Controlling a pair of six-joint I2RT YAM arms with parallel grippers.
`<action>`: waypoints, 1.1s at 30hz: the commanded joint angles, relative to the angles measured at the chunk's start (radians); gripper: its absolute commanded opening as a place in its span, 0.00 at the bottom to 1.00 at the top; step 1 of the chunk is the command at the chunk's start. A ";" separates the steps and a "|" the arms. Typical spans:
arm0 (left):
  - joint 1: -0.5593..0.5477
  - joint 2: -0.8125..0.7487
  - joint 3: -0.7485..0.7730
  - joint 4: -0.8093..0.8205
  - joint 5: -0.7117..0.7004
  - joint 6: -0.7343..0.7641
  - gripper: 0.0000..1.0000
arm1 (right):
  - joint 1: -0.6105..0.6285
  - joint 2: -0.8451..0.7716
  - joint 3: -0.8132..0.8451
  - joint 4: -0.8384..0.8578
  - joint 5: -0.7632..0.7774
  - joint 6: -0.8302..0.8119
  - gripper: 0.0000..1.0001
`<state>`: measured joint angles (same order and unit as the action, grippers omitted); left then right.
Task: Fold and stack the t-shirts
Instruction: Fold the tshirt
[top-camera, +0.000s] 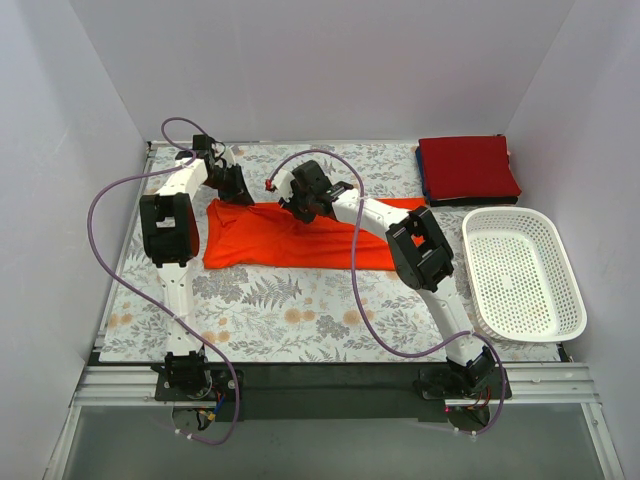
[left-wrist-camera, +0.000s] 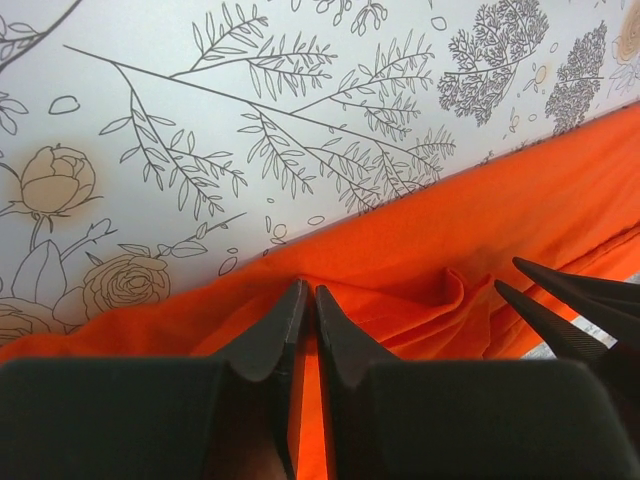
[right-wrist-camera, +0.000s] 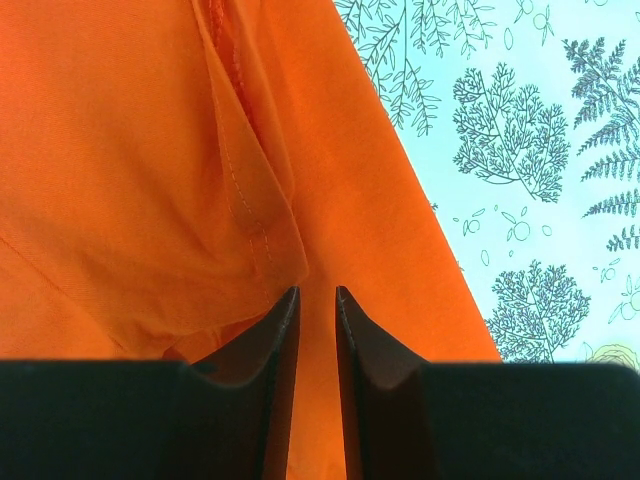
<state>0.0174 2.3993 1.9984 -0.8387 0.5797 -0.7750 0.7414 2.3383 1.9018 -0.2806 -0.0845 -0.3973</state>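
The orange-red t-shirt (top-camera: 290, 240) lies folded into a long band across the floral cloth. My left gripper (top-camera: 236, 190) is at its far left edge. In the left wrist view the left gripper (left-wrist-camera: 308, 292) has its jaws nearly together with orange fabric (left-wrist-camera: 420, 250) between them. My right gripper (top-camera: 300, 206) is at the far edge near the middle. In the right wrist view the right gripper (right-wrist-camera: 316, 292) is slightly open beside a fold of the shirt (right-wrist-camera: 130, 150) with a stitched hem. A folded crimson t-shirt (top-camera: 468, 166) lies on a blue t-shirt (top-camera: 424, 182) at the far right.
A white perforated basket (top-camera: 522, 272) stands at the right, near the right arm. The floral cloth (top-camera: 300, 310) covers the table. The right gripper's fingertips (left-wrist-camera: 560, 300) show close by in the left wrist view. White walls enclose three sides.
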 joint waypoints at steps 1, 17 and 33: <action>-0.004 -0.101 0.005 -0.014 0.028 -0.013 0.05 | -0.005 -0.051 0.014 0.027 -0.003 -0.005 0.27; -0.037 -0.247 -0.170 0.012 -0.176 -0.368 0.00 | -0.050 -0.111 -0.017 0.031 -0.139 -0.023 0.51; -0.040 -0.399 -0.450 0.061 -0.164 -0.477 0.00 | -0.065 -0.140 -0.046 0.029 -0.238 -0.071 0.53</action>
<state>-0.0219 2.0884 1.6020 -0.7933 0.4007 -1.2358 0.6800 2.2658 1.8683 -0.2741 -0.2985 -0.4435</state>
